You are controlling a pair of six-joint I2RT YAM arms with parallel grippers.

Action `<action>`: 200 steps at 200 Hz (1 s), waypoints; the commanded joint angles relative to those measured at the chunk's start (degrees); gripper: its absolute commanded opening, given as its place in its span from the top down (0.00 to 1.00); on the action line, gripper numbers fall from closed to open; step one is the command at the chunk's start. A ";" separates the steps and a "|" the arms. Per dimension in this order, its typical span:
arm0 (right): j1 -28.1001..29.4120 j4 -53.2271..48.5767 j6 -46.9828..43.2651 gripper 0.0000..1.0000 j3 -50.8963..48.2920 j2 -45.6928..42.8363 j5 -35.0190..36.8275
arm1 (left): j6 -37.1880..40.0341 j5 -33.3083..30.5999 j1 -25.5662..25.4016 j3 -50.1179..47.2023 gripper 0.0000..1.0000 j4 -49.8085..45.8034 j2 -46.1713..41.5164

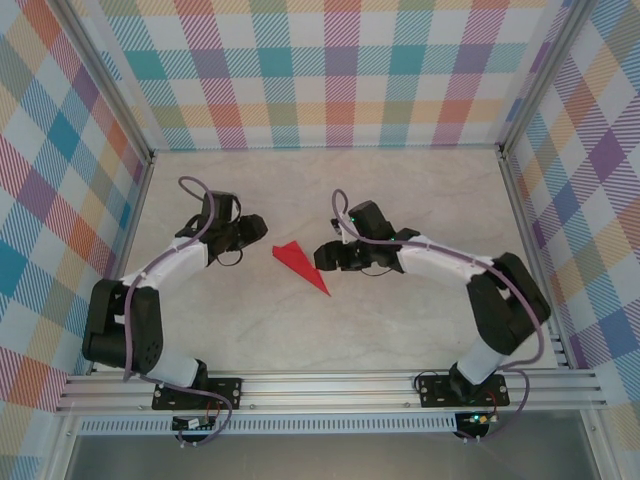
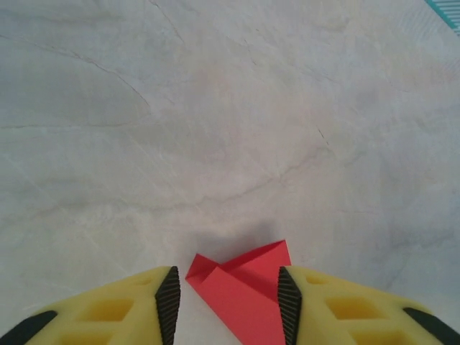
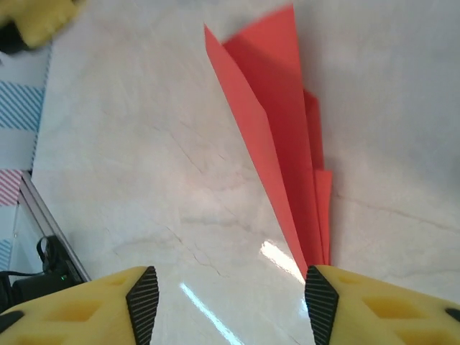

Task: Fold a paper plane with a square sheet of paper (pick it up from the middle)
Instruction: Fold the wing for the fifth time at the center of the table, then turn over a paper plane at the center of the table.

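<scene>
The red paper plane [image 1: 300,265] lies flat on the pale marbled desk [image 1: 400,190], roughly midway between the two arms. From the top view it is a slim dart set on a slant, with its broad end up and to the left and its sharp point down and to the right.

The left pincer [image 1: 258,232] sits just beside the broad end, and the right pincer [image 1: 322,258] sits just beside the plane's long right edge. Neither lifts the plane.

In the left wrist view, the left pincer [image 2: 228,282] is released, its yellow fingers [image 2: 108,309] spread apart. One end of the plane [image 2: 248,295] lies on the desk in the gap between them. The paper's edge runs up to the black pad on the right of that view. The pad on the left stands clear of it, with bare desk between.

In the right wrist view, the right pincer [image 3: 228,284] is also released, with a wide gap of bare desk between its fingers. The plane [image 3: 284,136] stretches away ahead of it, its layered folds showing. It narrows toward the finger [image 3: 374,305] on the right of that view. Whether the paper touches that pad I cannot tell.
</scene>
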 commanded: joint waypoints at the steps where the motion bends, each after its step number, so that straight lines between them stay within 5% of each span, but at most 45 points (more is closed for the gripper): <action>1: -0.27 -1.50 0.95 0.35 -3.43 -5.24 12.85 | 0.50 -7.36 -4.29 -1.47 0.47 -8.32 -3.78; 31: -1.11 -5.34 2.43 0.24 -6.95 -11.91 24.57 | -2.99 -14.44 -12.08 -0.92 0.32 -11.80 -6.22; 64: -2.28 -7.70 2.65 0.01 -9.78 -15.39 32.04 | -9.03 -19.89 -20.02 0.58 0.16 -12.25 -3.47; 90: -2.62 -7.87 2.69 0.00 -11.89 -16.81 34.29 | -12.62 -24.53 -24.56 4.72 0.14 -14.12 2.56; 145: -3.41 -8.43 2.40 0.00 -14.47 -18.06 36.36 | -19.06 -34.04 -30.45 19.39 0.21 -26.05 18.42; 200: -3.68 -8.90 1.78 0.00 -14.94 -18.42 36.58 | -26.02 -31.95 -30.87 18.60 0.44 -24.31 20.24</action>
